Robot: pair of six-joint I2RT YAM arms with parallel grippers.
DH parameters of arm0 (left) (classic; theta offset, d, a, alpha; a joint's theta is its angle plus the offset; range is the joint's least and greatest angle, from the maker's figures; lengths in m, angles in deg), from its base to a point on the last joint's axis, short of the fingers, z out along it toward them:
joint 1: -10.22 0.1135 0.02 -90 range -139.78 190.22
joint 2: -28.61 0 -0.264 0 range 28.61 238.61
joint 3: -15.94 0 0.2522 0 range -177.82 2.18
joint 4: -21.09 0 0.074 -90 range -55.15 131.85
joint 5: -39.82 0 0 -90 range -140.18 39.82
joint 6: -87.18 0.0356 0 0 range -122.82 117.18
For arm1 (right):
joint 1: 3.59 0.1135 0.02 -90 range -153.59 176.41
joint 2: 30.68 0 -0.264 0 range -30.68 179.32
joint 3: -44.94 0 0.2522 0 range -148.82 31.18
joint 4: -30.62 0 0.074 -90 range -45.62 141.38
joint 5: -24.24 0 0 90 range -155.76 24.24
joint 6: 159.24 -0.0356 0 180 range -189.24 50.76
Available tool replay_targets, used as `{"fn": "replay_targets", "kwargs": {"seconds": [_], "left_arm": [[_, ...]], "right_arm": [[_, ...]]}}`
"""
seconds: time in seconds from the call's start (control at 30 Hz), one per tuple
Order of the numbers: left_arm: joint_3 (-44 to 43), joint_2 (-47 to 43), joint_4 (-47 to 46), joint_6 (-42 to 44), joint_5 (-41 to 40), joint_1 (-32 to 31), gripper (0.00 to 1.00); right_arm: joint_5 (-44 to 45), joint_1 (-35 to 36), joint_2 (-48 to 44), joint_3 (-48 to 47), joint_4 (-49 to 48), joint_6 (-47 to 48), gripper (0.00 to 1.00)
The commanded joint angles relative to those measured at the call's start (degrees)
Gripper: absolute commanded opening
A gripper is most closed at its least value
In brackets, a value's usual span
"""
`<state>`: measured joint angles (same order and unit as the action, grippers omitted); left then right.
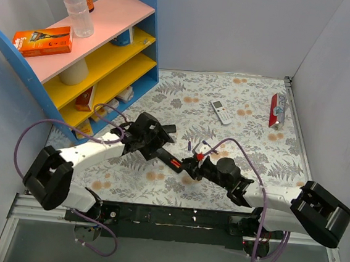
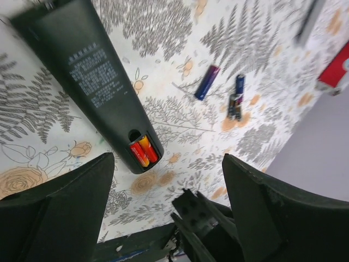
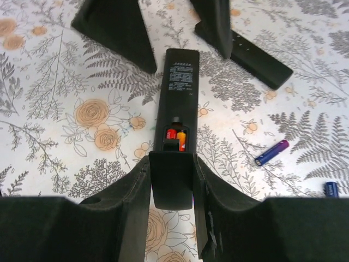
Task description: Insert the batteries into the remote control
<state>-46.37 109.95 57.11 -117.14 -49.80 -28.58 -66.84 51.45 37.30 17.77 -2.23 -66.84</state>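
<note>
Two batteries [image 3: 175, 135] in the one remote control [image 3: 180, 82]; left pincer [image 2: 168, 158] released, right pincer [image 3: 172, 164] grasping cover [image 3: 172, 188].

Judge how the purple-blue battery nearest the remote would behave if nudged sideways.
The purple-blue battery lies on its round side, so it would probably roll. It looks small and rigid, likely light; the smooth casing may slip.

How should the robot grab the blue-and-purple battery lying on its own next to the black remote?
Around its middle, straight down from above, one finger on each long side. The battery lies flat on the table, apart from the remote control, with free space on both sides. It is round, so a middle squeeze should stop it rolling.
</note>
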Motion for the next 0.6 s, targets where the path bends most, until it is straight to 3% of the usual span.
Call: {"fn": "replay_targets", "kwargs": {"seconds": [0.0,0.2,0.57], "left_arm": [[2.3,-7.1,1.0,3.5,-3.9,3.4,0.80],[4.3,-8.4,1.9,6.8,-2.4,7.5,0.81],[5.4,-6.7,1.2,7.3,-1.2,8.9,0.81]], "right_arm": [[-5.6,-0.6,3.6,-0.1,-8.9,0.9,0.01],[-4.5,-0.6,10.1,1.2,-18.6,-1.6,0.01],[-1.2,0.8,17.3,0.8,-24.5,-2.0,0.01]]}}
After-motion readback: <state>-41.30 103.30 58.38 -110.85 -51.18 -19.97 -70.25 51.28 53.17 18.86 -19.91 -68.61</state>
